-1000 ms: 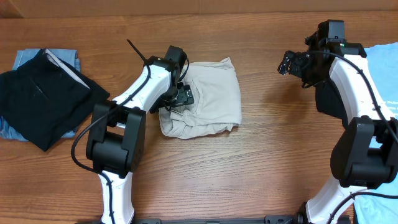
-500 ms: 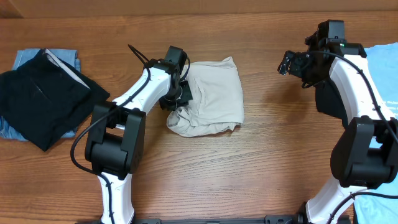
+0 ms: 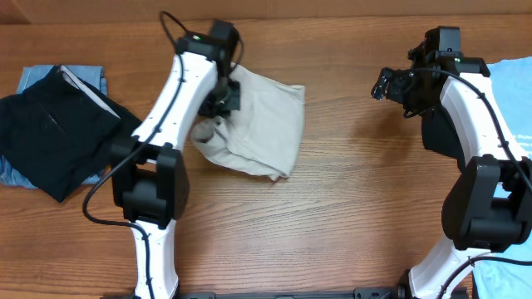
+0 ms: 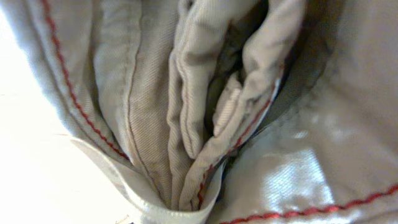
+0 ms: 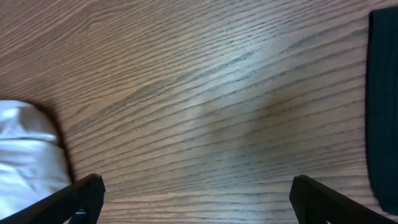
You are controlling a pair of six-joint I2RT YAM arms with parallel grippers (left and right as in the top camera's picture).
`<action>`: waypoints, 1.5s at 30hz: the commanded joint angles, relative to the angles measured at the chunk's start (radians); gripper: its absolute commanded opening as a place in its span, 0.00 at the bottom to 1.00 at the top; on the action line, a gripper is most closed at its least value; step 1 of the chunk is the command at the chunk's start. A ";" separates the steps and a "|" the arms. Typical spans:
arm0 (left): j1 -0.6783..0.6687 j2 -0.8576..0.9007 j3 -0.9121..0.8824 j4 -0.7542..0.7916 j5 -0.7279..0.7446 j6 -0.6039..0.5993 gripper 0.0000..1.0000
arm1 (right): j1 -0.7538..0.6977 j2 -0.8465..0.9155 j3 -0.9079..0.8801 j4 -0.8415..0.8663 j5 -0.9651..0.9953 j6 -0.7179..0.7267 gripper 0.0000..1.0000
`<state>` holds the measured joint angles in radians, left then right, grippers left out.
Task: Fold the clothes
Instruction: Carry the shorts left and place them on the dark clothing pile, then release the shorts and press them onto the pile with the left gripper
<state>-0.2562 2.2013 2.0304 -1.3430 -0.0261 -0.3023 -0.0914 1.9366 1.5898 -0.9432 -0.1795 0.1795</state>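
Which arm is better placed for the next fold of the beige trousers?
Left. The left gripper is clamped on a bunched edge of the trousers, while the right gripper hangs open over bare table, well away from them.

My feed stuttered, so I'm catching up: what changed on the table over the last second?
The left claw shut on the beige trousers and dragged them toward the far left, skewing them. The right claw stayed open and still; the black pile did not move.
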 commanded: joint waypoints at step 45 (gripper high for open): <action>1.004 -0.129 -0.118 0.249 -0.173 -0.155 0.04 | -0.002 -0.010 0.016 0.003 -0.005 0.000 1.00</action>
<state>0.6987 2.1006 1.9202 -1.0622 -0.0055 -0.3515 -0.0910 1.9366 1.5898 -0.9428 -0.1791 0.1791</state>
